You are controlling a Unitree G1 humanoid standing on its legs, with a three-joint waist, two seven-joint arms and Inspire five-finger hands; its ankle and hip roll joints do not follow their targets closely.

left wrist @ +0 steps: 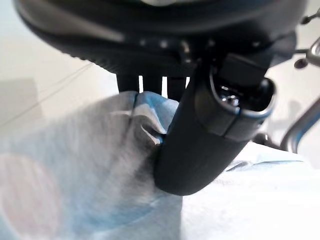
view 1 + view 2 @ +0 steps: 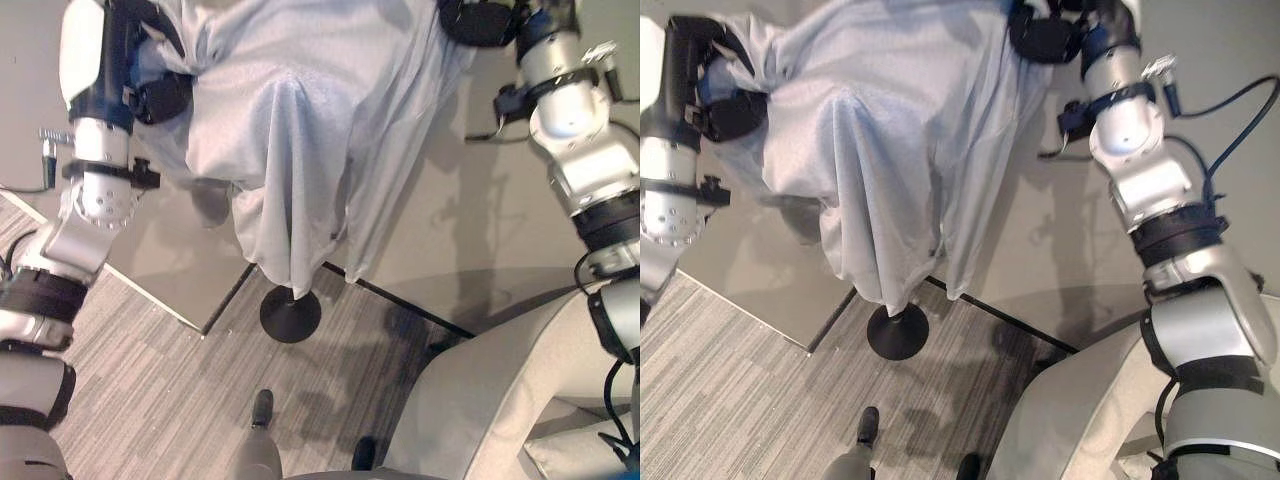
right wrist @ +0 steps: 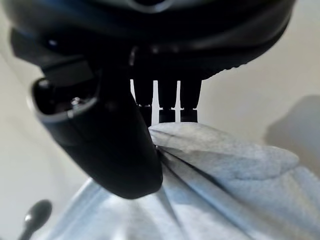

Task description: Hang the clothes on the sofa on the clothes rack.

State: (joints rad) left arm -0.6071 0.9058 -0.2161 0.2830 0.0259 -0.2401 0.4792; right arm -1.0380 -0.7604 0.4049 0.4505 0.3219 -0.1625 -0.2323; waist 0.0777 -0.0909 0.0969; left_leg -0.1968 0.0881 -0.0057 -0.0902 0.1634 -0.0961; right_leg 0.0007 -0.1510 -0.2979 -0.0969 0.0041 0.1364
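A pale blue garment hangs spread between my two raised hands and drapes down over the clothes rack. Below its hem show a short piece of the pole and the rack's round black base on the floor. My left hand grips the garment's left upper edge; in the left wrist view its thumb pinches a fold of the cloth against the fingers. My right hand holds the right upper edge, thumb pressed onto the cloth. The rack's top is hidden under the garment.
The beige sofa fills the lower right, close to my right arm. Pale walls stand behind the rack, with a dark strip along their foot. Grey striped carpet covers the floor at lower left.
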